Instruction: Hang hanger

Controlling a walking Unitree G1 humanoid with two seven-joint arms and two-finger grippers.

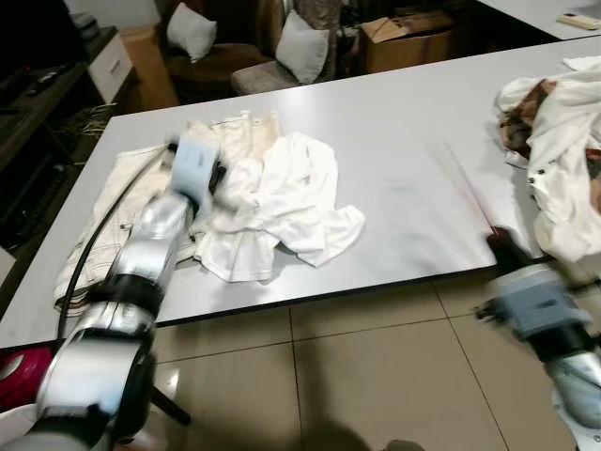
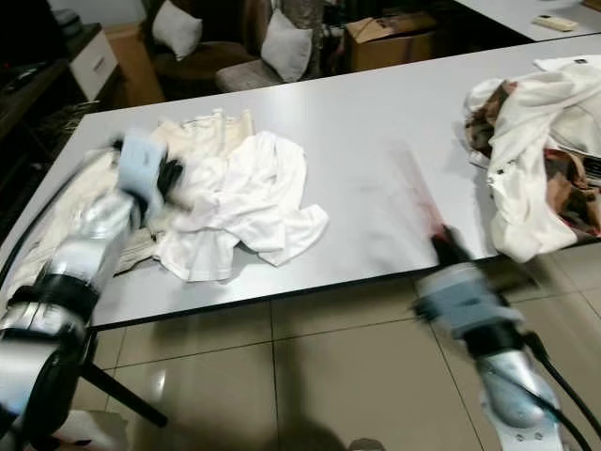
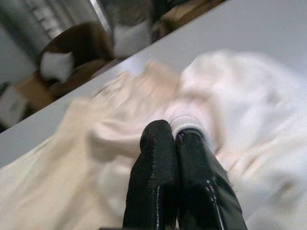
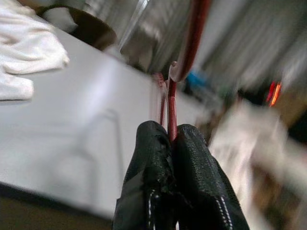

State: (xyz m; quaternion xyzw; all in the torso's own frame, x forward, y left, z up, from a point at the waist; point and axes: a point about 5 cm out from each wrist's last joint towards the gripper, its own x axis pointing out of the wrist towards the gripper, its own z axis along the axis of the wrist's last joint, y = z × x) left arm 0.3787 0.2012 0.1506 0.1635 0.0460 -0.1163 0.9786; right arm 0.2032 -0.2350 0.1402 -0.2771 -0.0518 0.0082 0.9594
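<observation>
Right hand [image 4: 170, 139], black fingers clamped on thin red wire hanger [image 4: 171, 108], hovering at near edge of grey bench [image 1: 404, 150]; hanger streaking across benchtop, motion-blurred.

Left hand [image 3: 175, 139], fingers pressed together, edge of white garment at tips, reaching over crumpled white garment [image 1: 282, 202] atop cream cloth [image 1: 122, 202].

Second heap of white and brown-patterned clothes [image 1: 563, 141] lying at right.

Step in hand, judged: carrying hanger toward garment. Next move calling for threading hanger into neck opening.

A shirt [image 1: 282, 202] lies on the table [image 1: 404, 132] at left, a clothes pile [image 1: 563, 141] at right; chairs [image 1: 235, 56] stand behind.
</observation>
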